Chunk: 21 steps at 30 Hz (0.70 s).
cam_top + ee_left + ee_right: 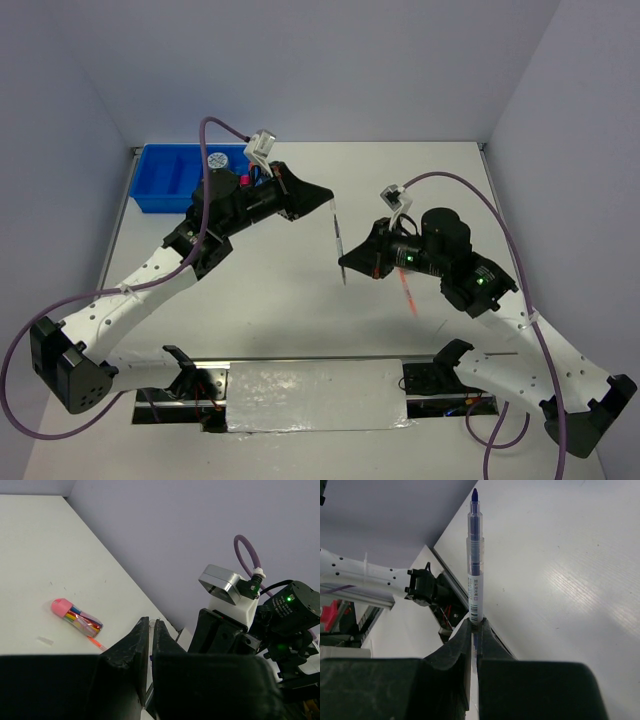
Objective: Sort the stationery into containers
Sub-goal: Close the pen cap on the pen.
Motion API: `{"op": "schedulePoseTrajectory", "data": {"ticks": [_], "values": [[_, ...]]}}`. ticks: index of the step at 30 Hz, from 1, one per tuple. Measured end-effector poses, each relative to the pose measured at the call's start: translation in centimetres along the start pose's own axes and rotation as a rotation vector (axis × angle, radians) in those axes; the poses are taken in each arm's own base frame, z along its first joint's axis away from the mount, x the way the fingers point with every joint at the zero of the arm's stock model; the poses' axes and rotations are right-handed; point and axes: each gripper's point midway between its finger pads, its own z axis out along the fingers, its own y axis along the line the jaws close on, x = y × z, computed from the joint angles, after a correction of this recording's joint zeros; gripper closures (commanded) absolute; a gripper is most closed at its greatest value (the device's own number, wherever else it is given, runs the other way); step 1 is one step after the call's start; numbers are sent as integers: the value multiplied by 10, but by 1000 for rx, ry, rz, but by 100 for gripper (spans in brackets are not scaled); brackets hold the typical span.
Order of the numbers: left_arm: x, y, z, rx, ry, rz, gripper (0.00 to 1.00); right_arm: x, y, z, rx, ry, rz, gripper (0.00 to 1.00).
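A thin silver pen (338,240) with a blue tip (474,494) and a barcode label hangs above the middle of the table. My left gripper (328,203) is shut on its far end, and that clear end shows between the fingertips in the left wrist view (151,624). My right gripper (347,262) is shut on the nearer part of the same pen (475,570). The blue tray (160,182) sits at the far left corner, with a round blue-white disc (216,160) in it. An orange pen (408,292) and a pink-capped tube (77,617) lie on the table by the right arm.
A shiny metal plate (315,395) lies along the near edge between the two arm bases. The left arm's body covers the right end of the tray. Walls close the table at the back and on both sides.
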Motion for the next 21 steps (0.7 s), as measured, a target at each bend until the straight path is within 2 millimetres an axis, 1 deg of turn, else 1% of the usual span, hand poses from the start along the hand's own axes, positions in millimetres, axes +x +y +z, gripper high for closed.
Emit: {"op": "schedulePoseTrajectory", "data": {"ticks": [21], "values": [[-2, -2, 0, 4, -5, 3, 100, -3, 0, 2, 2, 0, 1, 100]]}}
